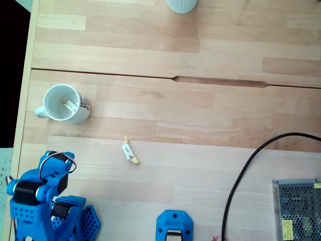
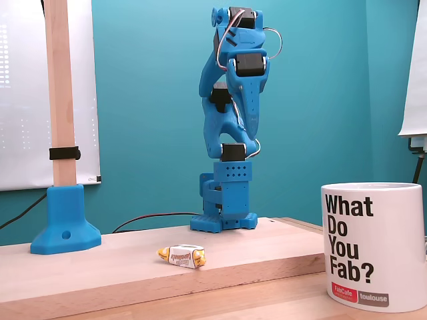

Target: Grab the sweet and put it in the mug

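Observation:
The sweet [image 1: 130,151] [image 2: 181,256], white wrapper with yellow twisted ends, lies on the wooden table, out in the open. The white mug [image 1: 62,104] stands to its upper left in the top-down fixed view, handle to the left, dark lettering on its right wall. A small pale and yellow piece lies inside it. In the side fixed view the mug [image 2: 373,247] is near at right and carries black lettering. My blue arm [image 1: 42,201] is folded up over its base, clear of both. The gripper [image 2: 228,137] points down, shut with nothing in it.
A plain white cup [image 1: 181,5] stands at the far table edge. A black cable [image 1: 241,175] and a metal mesh box [image 1: 298,208] lie at the right. A blue mount [image 1: 174,226] [image 2: 65,227] carries a wooden post. A groove [image 1: 220,80] crosses the tabletop.

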Robot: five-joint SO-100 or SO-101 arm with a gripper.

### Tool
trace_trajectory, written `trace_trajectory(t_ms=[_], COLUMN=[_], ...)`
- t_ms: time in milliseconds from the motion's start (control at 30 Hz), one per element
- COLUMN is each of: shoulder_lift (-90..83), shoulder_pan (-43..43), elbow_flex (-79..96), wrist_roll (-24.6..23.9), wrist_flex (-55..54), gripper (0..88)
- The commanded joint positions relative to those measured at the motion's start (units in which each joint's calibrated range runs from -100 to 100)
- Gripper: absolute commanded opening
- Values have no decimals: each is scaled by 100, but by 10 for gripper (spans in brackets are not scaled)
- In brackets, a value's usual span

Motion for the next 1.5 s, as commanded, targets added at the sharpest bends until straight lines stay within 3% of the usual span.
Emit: trace_trajectory(t_ms=[0,433,700,967,1333,1467], shoulder_lift=[32,144,763,1839,1934,2209], shoulder_pan=[209,2576,3564,3208,1973,1879], elbow_flex=[-149,199,74,-42,-346,-328], wrist_roll=[29,493,-449,-1280,-1680,-1753], wrist_flex=[74,-305,-1064,-1136,-1168,-1184], gripper=[32,32,31,31,31,31])
